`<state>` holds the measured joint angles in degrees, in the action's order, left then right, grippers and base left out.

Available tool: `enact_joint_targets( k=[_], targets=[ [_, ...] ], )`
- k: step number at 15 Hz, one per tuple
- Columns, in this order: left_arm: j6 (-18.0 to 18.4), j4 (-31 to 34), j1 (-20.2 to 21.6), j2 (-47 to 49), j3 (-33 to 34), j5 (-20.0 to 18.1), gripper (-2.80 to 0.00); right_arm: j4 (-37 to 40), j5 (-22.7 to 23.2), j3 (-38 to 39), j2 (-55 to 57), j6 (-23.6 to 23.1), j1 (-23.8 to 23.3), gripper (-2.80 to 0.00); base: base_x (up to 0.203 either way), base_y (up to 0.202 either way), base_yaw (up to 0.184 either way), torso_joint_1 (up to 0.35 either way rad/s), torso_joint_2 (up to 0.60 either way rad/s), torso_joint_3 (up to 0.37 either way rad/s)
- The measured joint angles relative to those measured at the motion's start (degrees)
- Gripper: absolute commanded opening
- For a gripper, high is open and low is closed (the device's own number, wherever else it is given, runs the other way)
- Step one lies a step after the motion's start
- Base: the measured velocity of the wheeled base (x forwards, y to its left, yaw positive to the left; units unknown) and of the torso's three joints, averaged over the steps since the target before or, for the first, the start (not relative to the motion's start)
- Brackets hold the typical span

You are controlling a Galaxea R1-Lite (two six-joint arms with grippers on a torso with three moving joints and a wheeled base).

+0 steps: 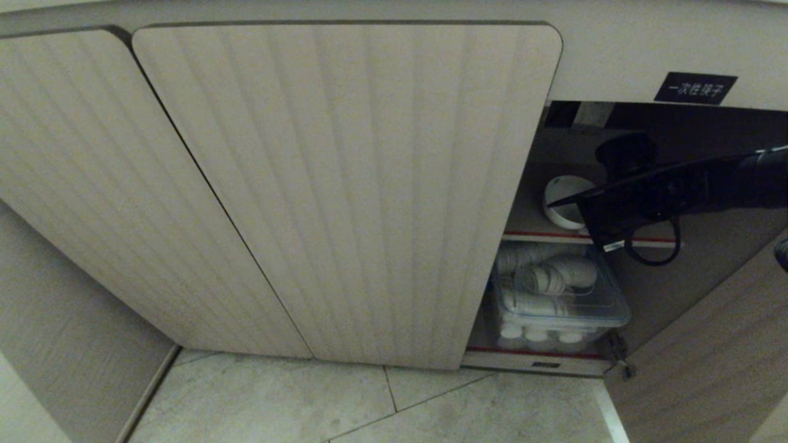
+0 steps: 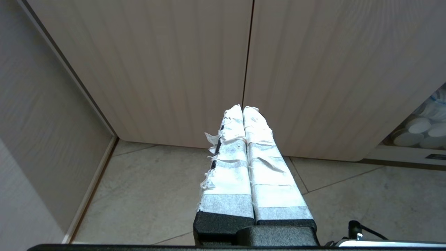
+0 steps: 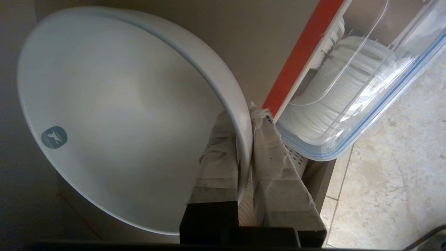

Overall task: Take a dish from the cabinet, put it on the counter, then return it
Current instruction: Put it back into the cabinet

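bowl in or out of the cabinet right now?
In. The bowl sits tipped over the upper red-edged shelf inside the cabinet, with the right gripper shut on its rim.

The bowl [image 3: 115, 115] is plain white, round and deep, with a small grey-blue logo stamped inside. It's tipped on its side on the upper, red-edged shelf of the cabinet [image 1: 345, 184], and its wall is pinched between taped fingers [image 3: 217, 164]. The cabinet's fluted beige doors are seen shut on the left, with the right compartment open.
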<state>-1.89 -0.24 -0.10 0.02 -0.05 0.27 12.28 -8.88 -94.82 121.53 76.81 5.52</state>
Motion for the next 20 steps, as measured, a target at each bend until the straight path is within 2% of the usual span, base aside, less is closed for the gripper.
enact_joint_targets(
  k=[8,18,20],
  targets=[
    [-0.01,0.00,0.00,0.00,0.00,-0.03,-2.80,0.07,0.70,-0.02,0.02,-2.01,-0.44,-2.80,0.000,0.000,0.000,0.000,0.00,0.000],
    [-0.01,0.02,0.00,0.00,0.00,-0.05,-2.80,0.20,1.36,-1.91,0.52,-2.41,-1.05,-2.80,0.000,0.000,0.000,0.000,0.00,0.000],
    [-0.01,0.02,0.00,0.00,0.00,-0.02,-2.80,0.11,1.36,-2.01,0.63,-4.21,-1.05,-2.80,0.000,0.000,0.000,0.000,0.00,0.000]
  ],
)
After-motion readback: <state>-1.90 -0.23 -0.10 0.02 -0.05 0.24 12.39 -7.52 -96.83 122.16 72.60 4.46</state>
